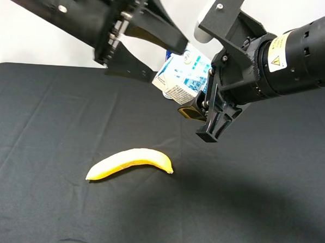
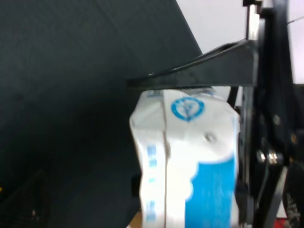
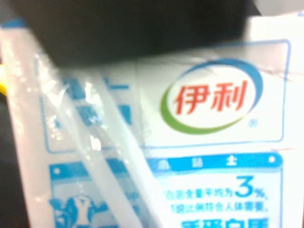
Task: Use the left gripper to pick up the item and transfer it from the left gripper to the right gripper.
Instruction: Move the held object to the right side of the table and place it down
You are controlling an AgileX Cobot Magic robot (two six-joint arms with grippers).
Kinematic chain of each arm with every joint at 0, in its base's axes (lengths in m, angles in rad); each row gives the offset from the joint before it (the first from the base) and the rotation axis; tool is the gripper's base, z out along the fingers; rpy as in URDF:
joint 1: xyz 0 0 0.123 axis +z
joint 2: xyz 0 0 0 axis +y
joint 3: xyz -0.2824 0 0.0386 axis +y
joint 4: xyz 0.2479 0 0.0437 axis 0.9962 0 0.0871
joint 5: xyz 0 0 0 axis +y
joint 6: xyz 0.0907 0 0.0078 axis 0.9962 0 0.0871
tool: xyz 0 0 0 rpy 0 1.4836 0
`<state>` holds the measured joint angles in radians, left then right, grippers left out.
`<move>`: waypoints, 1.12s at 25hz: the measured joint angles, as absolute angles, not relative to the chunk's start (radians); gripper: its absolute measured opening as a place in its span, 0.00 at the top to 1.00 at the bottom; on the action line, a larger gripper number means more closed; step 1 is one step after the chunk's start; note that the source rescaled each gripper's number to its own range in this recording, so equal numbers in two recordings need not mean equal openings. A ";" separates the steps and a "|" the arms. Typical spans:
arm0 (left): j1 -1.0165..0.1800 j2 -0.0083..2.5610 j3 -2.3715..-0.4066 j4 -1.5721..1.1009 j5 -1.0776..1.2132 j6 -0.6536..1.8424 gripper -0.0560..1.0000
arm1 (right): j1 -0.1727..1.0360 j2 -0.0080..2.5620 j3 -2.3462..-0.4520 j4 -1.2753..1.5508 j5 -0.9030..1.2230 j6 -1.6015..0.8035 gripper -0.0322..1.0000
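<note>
- The left gripper (image 1: 167,59), a black metal claw, has its two long fingers spread wide. The small white rectangular carton (image 1: 184,73) with blue print sits between their tips.
- In the left wrist view one black finger (image 2: 204,71) runs along the carton's (image 2: 190,152) blue-logo end. I cannot tell whether it touches the carton.
- The right gripper (image 1: 203,115), a black angular claw, is closed and pinches the carton from the side away from the left claw. The gripper's own body hides the exact point of grip in the high view.
- In the right wrist view the carton (image 3: 190,156) fills the frame at close range. It shows a red-lettered logo (image 3: 211,99) in a green and blue oval, with a dark blurred shape across one edge.
- The carton hangs tilted in mid-air, well above the black cloth-covered table (image 1: 267,203).
- The thick black unlabelled left arm (image 1: 54,12) comes in from the upper left of the high view and slopes slightly down, with the claw pointing towards the middle.
- The thick black right arm (image 1: 308,47) carries a white label with a yellow warning triangle (image 1: 276,54). It reaches in from the upper right, and its claw is angled down and to the left.
- A curved yellow banana (image 1: 130,163) lies on the table below the two claws, well apart from the carton.
</note>
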<state>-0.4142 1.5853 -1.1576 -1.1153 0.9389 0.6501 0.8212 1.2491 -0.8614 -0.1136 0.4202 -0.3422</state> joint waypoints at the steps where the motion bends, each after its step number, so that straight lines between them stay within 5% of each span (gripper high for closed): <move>1: -0.403 1.567 -1.158 -1.089 0.946 0.646 0.02 | 0.821 1.249 -0.861 -0.114 0.420 -0.342 0.96; 12: -0.281 1.269 -1.158 -0.717 1.040 0.475 0.02 | 0.821 1.249 -0.861 -0.114 0.420 -0.341 0.96; 28: -0.280 0.719 -1.154 0.050 1.172 -0.056 0.02 | 0.821 1.249 -0.861 -0.114 0.420 -0.324 0.96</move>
<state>-0.2798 0.7187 -1.1537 0.0503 1.1723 -0.0564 0.8212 1.2491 -0.8614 -0.1136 0.4202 -0.3245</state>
